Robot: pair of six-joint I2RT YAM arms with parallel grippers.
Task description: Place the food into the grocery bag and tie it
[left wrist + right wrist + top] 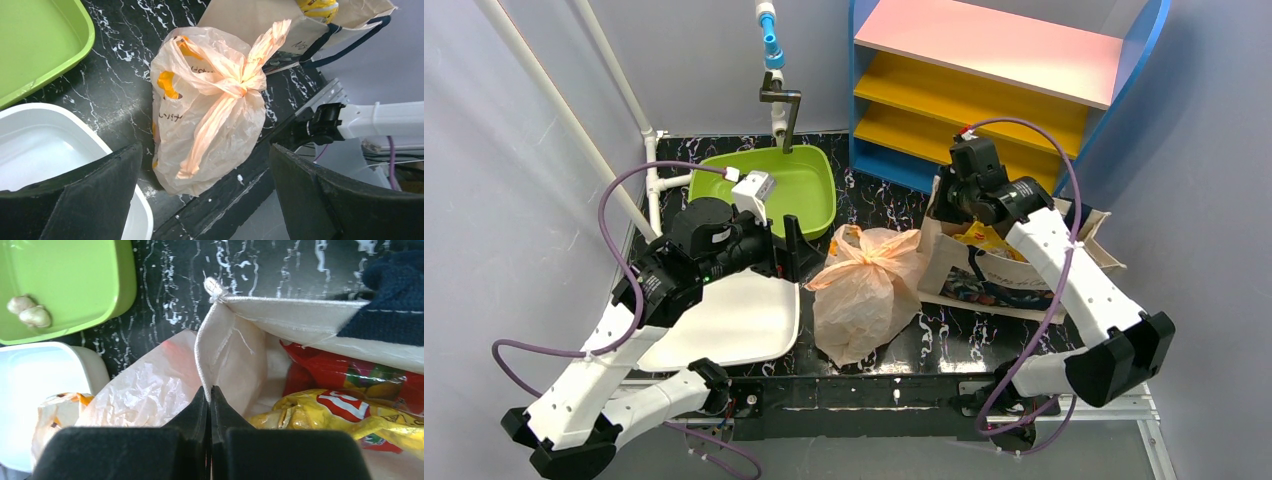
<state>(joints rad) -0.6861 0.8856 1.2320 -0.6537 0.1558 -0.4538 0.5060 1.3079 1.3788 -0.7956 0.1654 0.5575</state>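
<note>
**Knotted bag lying ahead of open jaws, tote hem pinched at the right**

The left gripper (205, 150) was held above the table (125, 75) with its jaws spread wide and nothing between them. A white tray (40, 145) lay under its left finger, and a green tray (40, 45) was seen beyond that. Directly ahead of the spread jaws lay the grocery bag (210, 100), its handles drawn into a knot (242, 82), so the tying was judged done. Yellow shapes were visible through the plastic.

Past the bag stood a canvas tote (225, 345). The right gripper (210, 392) was seen with its jaws pressed together, apparently clamped on the tote's upright hem, which met the tips exactly. The pinch was judged to be meant for holding or shifting the tote. Just right of those tips, inside the tote, a yellow packet (320, 412) and a red packet (320, 360) were seen, outside the grocery bag.
</note>
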